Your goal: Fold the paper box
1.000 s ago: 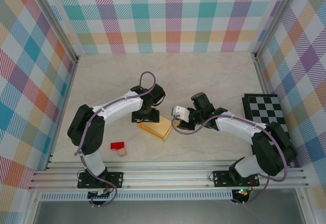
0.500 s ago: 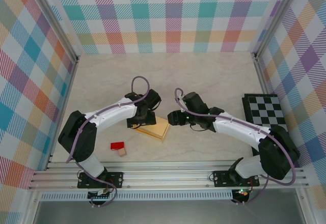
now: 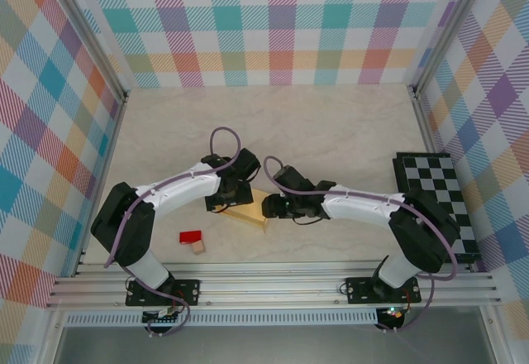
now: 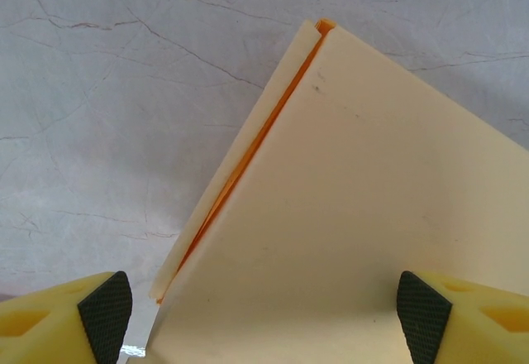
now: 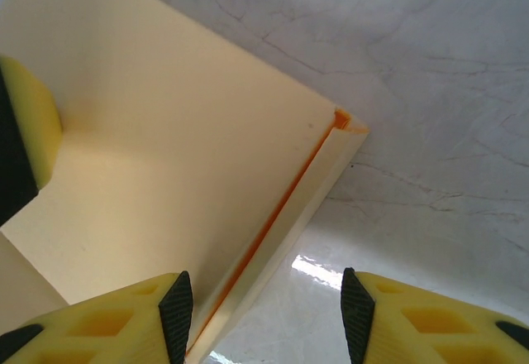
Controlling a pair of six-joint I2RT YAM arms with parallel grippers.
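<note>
The paper box (image 3: 250,209) is a flat pale yellow card box lying on the marble table between the two arms. My left gripper (image 3: 231,196) hangs over its far-left corner, open. In the left wrist view the box (image 4: 355,215) spreads under the wide-apart fingertips (image 4: 103,310), and an orange slit runs along its side flap. My right gripper (image 3: 270,208) is at the box's right edge, open. In the right wrist view the box's edge flap (image 5: 285,240) runs up between the two pads (image 5: 176,314), untouched.
A small red block (image 3: 191,237) and a tiny tan cube (image 3: 198,247) lie near the front left of the box. A black and white checkerboard (image 3: 434,186) sits at the right wall. Plaid walls enclose the table on three sides.
My right gripper has moved slightly left and down at the box's right edge, and its jaws have opened. The left gripper has shifted slightly down and left over the box's corner.
</note>
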